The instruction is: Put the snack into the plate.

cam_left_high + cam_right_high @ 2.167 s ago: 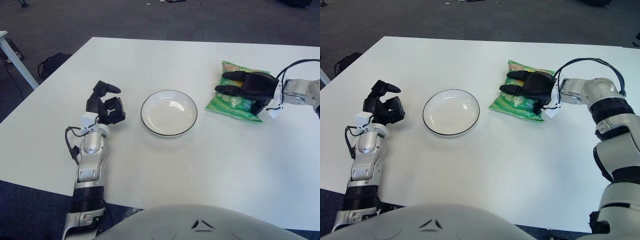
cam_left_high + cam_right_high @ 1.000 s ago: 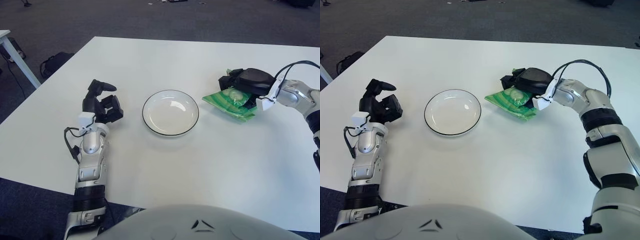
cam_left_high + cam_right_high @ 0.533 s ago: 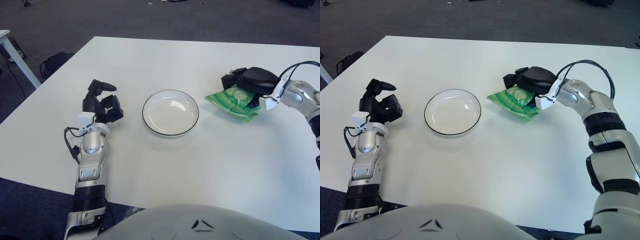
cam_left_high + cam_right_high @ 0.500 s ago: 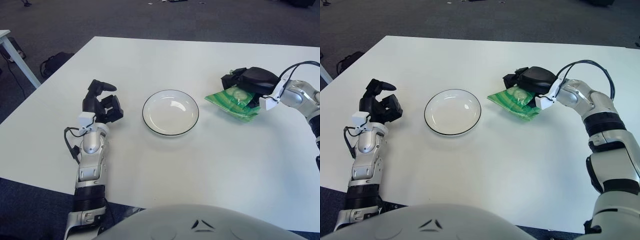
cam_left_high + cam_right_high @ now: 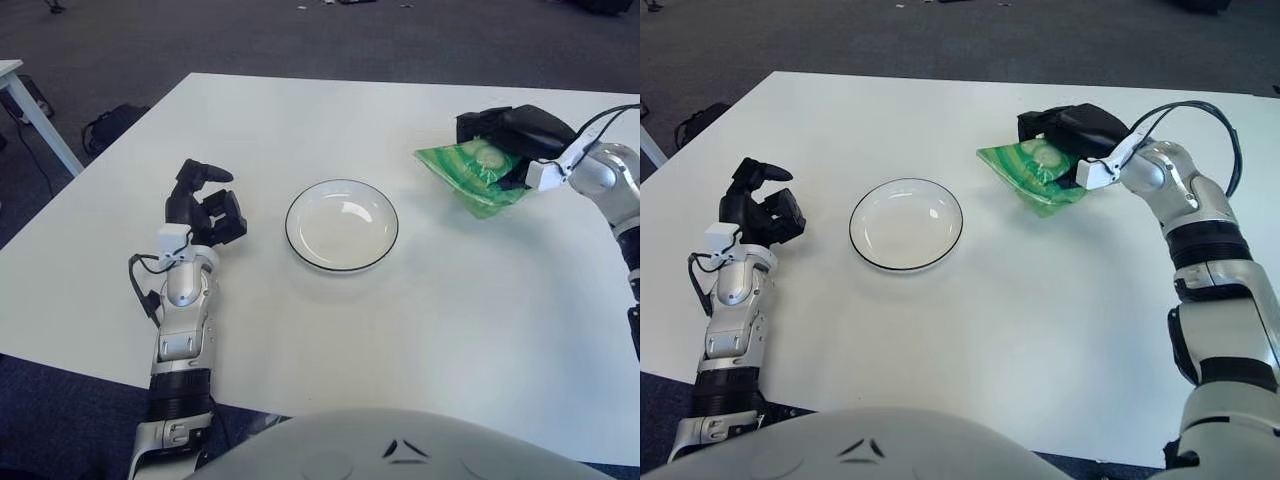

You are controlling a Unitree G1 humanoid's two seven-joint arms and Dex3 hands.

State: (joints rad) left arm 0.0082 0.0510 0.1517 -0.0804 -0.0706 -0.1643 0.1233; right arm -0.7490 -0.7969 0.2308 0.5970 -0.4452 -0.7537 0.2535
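The right hand (image 5: 1072, 130) sits in the upper right of the frame, its dark fingers closed over the top edge of a green snack bag (image 5: 1033, 173). The bag is tilted, its lower corner pointing down toward the worktop (image 5: 970, 330), and it appears lifted clear of the surface, though contact at that corner cannot be ruled out. The bag's face shows pale round shapes on green; any brand name or printed wording on it is too small to read. There is one snack bag in view.

Left of the bag, near the middle of the frame and apart from it, stands a single white plate (image 5: 906, 224) with a thin dark rim. It is shallow, sits flat on the worktop, and holds nothing.

Further out, at the left of the frame, the left hand (image 5: 762, 210) shows beside the plate, well to its left, with its black fingers curled inward and nothing in them. Its silver forearm runs down toward the lower left corner.

The worktop is one plain white surface with no markings or writing. Beyond its far edge lies dark grey carpet floor (image 5: 890, 35), and a dark bag (image 5: 105, 127) sits on the floor at the upper left.
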